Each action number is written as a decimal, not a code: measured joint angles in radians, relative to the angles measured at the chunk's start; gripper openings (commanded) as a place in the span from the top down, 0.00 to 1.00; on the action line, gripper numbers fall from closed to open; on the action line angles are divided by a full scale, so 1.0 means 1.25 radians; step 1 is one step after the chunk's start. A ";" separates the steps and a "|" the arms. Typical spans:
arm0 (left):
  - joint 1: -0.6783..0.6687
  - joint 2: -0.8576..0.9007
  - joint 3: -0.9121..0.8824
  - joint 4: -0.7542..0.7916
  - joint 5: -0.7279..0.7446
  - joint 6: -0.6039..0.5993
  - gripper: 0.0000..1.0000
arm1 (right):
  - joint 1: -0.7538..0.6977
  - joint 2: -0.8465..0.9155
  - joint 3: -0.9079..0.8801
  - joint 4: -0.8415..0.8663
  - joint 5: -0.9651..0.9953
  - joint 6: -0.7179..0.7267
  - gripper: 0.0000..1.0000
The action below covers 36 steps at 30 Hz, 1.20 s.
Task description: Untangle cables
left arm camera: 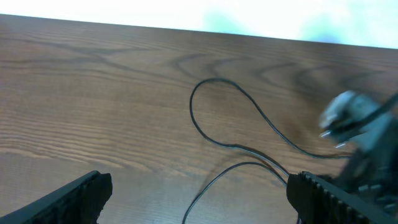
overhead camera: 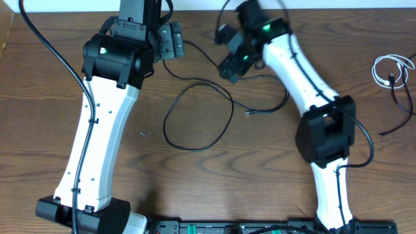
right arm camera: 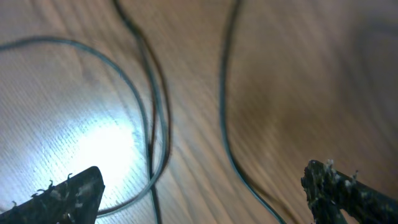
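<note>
A thin black cable (overhead camera: 195, 117) lies in a big loop at the table's middle, its far strand bending back short of the far edge. It shows in the left wrist view (left arm camera: 230, 134) and the right wrist view (right arm camera: 155, 124). My left gripper (overhead camera: 170, 39) is open and empty above the cable's far strand (left arm camera: 199, 202). My right gripper (overhead camera: 229, 65) is open and empty just above several crossing black strands (right arm camera: 205, 199). A white cable (overhead camera: 390, 68) lies coiled at the far right, with another black cable (overhead camera: 404, 107) beside it.
The wooden table (overhead camera: 260, 175) carries a small dark speck (overhead camera: 142, 135) left of the loop. The right arm's own thick cable (overhead camera: 364, 146) hangs by its elbow. The table's far edge (left arm camera: 186, 28) is close ahead of the left gripper.
</note>
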 measured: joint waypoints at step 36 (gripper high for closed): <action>0.000 0.000 0.000 -0.017 0.002 0.000 0.04 | 0.038 0.091 -0.121 0.110 0.034 -0.060 0.12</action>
